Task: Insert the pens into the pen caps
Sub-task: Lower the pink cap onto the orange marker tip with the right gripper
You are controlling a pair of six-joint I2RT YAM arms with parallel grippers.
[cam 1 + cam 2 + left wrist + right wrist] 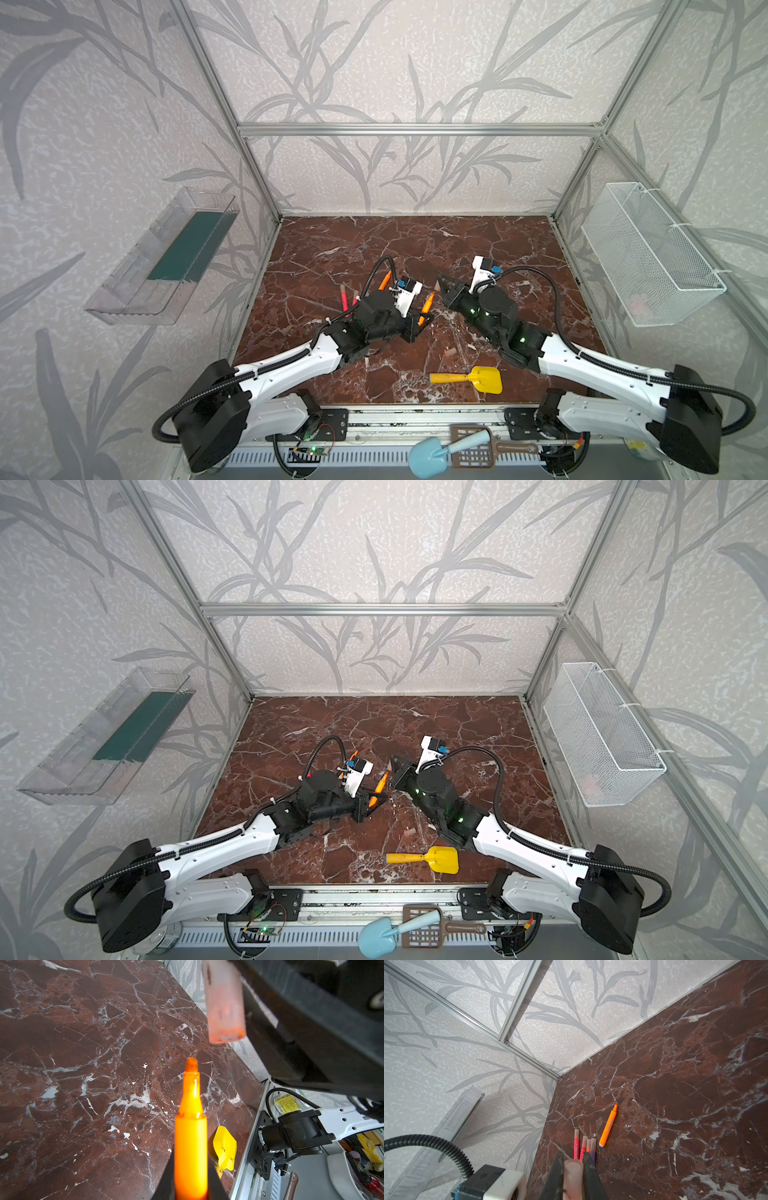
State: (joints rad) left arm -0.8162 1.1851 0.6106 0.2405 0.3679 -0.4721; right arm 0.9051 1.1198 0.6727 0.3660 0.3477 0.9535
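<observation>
My left gripper (190, 1169) is shut on an orange pen (190, 1136), and the pen's tip points at a pale pen cap (224, 1005) a short gap away. That pen cap (572, 1176) sits between the shut jaws of my right gripper (572, 1160). In both top views the two grippers meet at mid-table, left gripper (417, 326) with the pen (427, 306), right gripper (441, 283) with the cap (437, 286). On the table behind lie a bare orange pen (608, 1125) and several pens (583, 1147) side by side with pale caps on. A loose cap (451, 353) lies nearer the front.
A yellow toy shovel (469, 379) lies near the table's front edge. A blue shovel (436, 453) and a brown scoop (473, 451) rest on the front rail. A wire basket (648, 253) hangs on the right wall and a clear tray (166, 257) on the left wall.
</observation>
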